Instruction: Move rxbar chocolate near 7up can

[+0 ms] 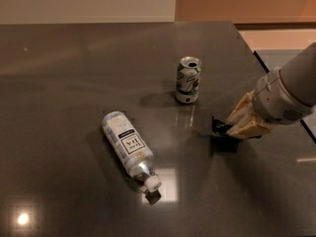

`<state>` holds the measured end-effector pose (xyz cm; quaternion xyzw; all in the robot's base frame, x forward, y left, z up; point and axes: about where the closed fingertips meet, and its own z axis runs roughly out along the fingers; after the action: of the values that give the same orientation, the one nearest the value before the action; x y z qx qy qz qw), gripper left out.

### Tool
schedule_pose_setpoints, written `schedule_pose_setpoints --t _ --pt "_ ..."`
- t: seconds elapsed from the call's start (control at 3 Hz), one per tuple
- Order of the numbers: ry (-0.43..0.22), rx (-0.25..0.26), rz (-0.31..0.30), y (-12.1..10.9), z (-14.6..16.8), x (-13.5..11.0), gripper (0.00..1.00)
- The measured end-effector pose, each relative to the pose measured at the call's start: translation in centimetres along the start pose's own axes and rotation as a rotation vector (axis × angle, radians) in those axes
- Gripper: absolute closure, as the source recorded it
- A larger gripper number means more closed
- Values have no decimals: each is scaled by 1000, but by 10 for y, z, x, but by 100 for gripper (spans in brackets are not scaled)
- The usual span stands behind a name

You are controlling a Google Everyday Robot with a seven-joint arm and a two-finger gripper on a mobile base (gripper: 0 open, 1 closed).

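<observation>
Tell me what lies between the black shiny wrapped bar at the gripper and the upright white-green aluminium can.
Only bare dark tabletop, in the camera view. The gripper, lower right of the white-green aluminium can, clamps the black wrapped bar.

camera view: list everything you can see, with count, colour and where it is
table: one, dark grey and glossy, fills most of the view
7up can: one, white-green with silver top, upright, right of centre
plastic bottle: one, clear with white label, lying on its side, front left of the can
rxbar chocolate: one, black, front right of the can, apart from it
arm: one, white-grey, enters from the right edge
end effector: one, beige, right side, shut on the rxbar chocolate
</observation>
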<state>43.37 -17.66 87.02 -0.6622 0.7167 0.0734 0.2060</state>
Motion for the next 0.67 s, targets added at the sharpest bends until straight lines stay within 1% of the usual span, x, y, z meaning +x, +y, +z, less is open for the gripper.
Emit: schedule_pose_setpoints --t 0.33,0.67 --pt "-15 29 -37 -26 7 -16 100" --pt "-25 52 -73 -47 15 -24 100"
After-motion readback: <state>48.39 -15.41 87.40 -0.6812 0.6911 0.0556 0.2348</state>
